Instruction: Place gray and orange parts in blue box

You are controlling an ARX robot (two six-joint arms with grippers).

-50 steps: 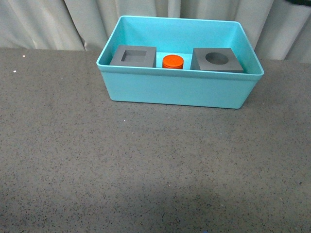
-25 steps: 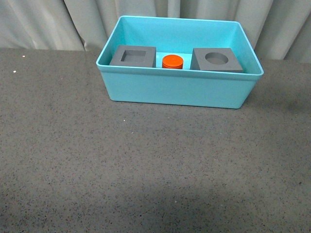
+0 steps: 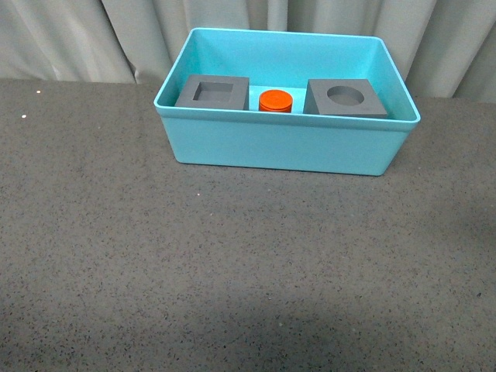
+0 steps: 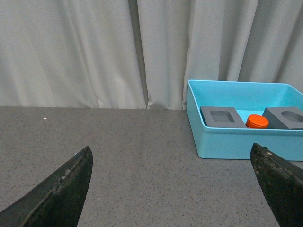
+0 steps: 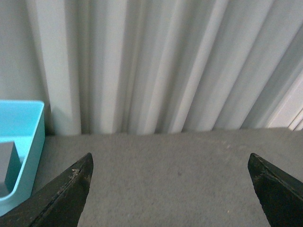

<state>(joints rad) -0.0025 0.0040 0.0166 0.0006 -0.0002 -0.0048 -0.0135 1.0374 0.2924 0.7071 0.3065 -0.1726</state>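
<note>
The blue box stands at the far middle of the table. Inside it sit a gray cube with a square recess, an orange cylinder and a gray cube with a round recess, side by side. The left wrist view shows the blue box with the square-recess cube, the orange cylinder and the round-recess cube. My left gripper is open over bare table, short of the box. My right gripper is open and empty, with the box's corner to its side. Neither arm shows in the front view.
A pale curtain hangs behind the dark speckled table. The table's surface stretches wide in front of the box and to both its sides.
A dark shape at the top right corner of the front view is gone. The box and the parts in it have not moved.
</note>
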